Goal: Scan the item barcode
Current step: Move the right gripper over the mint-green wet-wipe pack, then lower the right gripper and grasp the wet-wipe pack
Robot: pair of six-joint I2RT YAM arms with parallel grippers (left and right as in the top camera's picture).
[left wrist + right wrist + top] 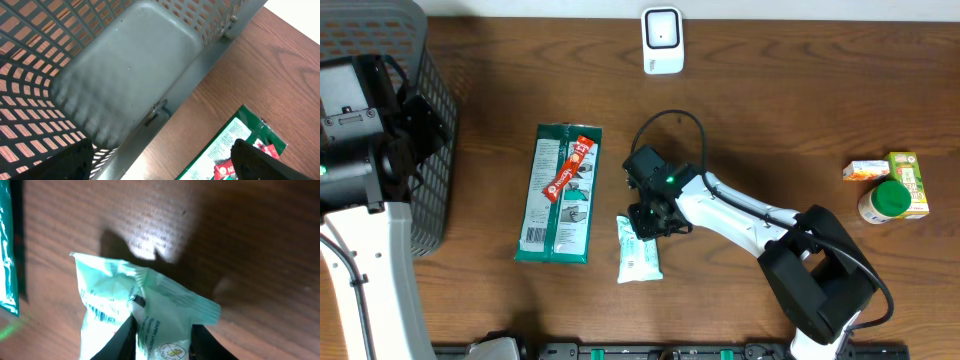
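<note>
A pale mint packet (640,255) lies on the wooden table left of centre, and a barcode shows on its white side (100,312). My right gripper (646,218) is down on its upper end. In the right wrist view the two black fingers (122,342) press the packet's (165,325) bunched film from both sides, so the right gripper (162,342) is shut on it. A white scanner (662,40) stands at the table's far edge. My left gripper (162,170) hangs open and holds nothing. It sits over the rim of the basket (125,75).
A dark mesh basket (432,110) stands at the far left. A large green packet (558,195) lies beside my right gripper with a red snack stick (568,168) on it. At the right edge sit an orange box (865,171), a yellow-green carton (908,180) and a green-lidded jar (886,200).
</note>
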